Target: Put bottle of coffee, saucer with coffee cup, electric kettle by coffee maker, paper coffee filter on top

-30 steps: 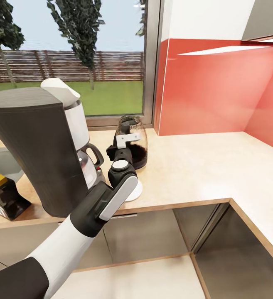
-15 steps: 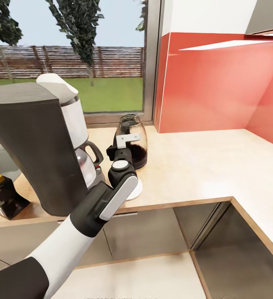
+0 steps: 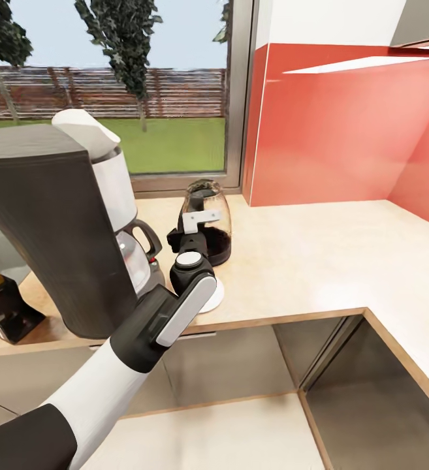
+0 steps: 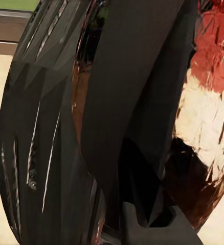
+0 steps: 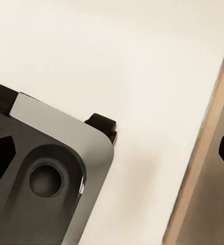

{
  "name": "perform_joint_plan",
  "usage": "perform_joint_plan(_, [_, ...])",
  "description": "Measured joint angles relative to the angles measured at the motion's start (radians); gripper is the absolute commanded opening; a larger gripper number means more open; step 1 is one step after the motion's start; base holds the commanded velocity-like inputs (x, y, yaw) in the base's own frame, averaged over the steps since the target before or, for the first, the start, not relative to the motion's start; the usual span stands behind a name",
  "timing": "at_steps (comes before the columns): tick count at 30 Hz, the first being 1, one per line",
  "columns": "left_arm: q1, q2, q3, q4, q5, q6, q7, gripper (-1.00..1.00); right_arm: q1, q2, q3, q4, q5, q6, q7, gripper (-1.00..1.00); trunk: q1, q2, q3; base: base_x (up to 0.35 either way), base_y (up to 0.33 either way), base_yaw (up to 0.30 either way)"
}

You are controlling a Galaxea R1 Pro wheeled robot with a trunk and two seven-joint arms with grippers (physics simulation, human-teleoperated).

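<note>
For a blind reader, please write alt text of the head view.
The left gripper reaches to the electric kettle on the countertop, right of the coffee maker. A saucer lies under the arm.

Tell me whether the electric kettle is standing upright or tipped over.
Upright. The electric kettle stands on its base on the countertop, right of the coffee maker, its glass body rising straight; the left tool is at its handle.

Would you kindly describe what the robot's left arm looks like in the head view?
The left arm has a glossy white sleeve between charcoal-black segments. The forearm carries a pale grey rounded panel, topped by a round white cap at the wrist joint. Beyond it are a black wrist and a small white bracket.
</note>
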Motion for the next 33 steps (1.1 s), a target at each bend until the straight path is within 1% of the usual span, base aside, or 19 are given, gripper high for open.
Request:
perform_joint_plan(7, [0.0,0.0,-0.001,0.0,-0.002,-0.001,0.0,-1.0,0.0,0.0,0.0,0.0,0.0,0.0,0.0,1.0,0.0,0.0,-0.002,0.0,0.0,0.0])
perform_joint_plan(17, [0.0,0.0,-0.002,0.0,-0.004,0.0,0.003,-1.0,0.0,0.0,0.0,0.0,0.0,0.0,0.0,1.0,0.0,0.0,-0.014,0.0,0.0,0.0])
perform_joint_plan(33, [0.0,0.0,-0.002,0.0,-0.004,0.001,0.004,-1.0,0.0,0.0,0.0,0.0,0.0,0.0,0.0,1.0,0.0,0.0,-0.014,0.0,0.0,0.0])
